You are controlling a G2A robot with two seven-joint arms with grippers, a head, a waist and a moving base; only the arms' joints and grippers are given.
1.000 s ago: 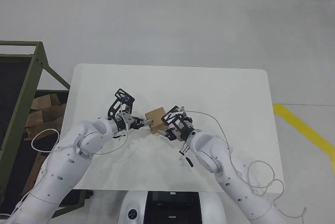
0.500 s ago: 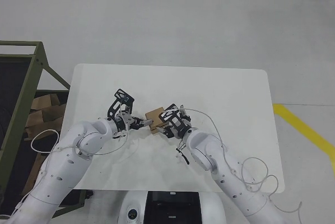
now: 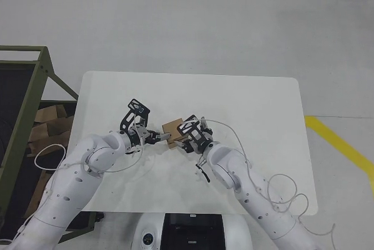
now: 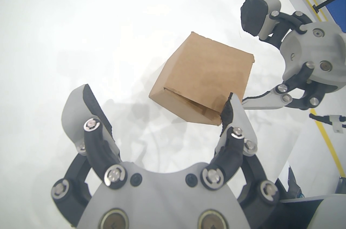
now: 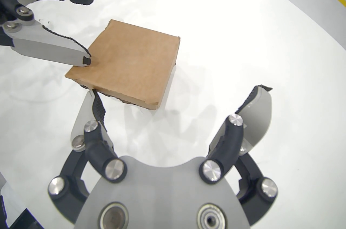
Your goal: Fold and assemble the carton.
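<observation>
A small brown carton [image 3: 172, 130] lies not fully shut on the white table [image 3: 249, 106], between both grippers. My left gripper [image 4: 158, 108] is open; one fingertip [image 5: 86, 60] presses on the carton's [image 5: 132, 62] top face near a corner, while the other finger hangs above the table. My right gripper [image 5: 175, 100] is open too, with one finger [image 5: 94, 103] against the carton's lower edge at the same corner and the other standing free. In the left wrist view a flap seam shows on the carton's [image 4: 208, 73] near side, and the right gripper [image 4: 256, 57] flanks its far corner.
A green metal rack [image 3: 24, 81] stands left of the table, with several flat cardboard pieces [image 3: 46, 128] on the floor beside it. A yellow floor line [image 3: 349, 150] runs at the right. White cables [image 3: 287, 194] trail along the right arm.
The right gripper has edged left toward the carton and now touches its corner. The left arm has barely moved.
</observation>
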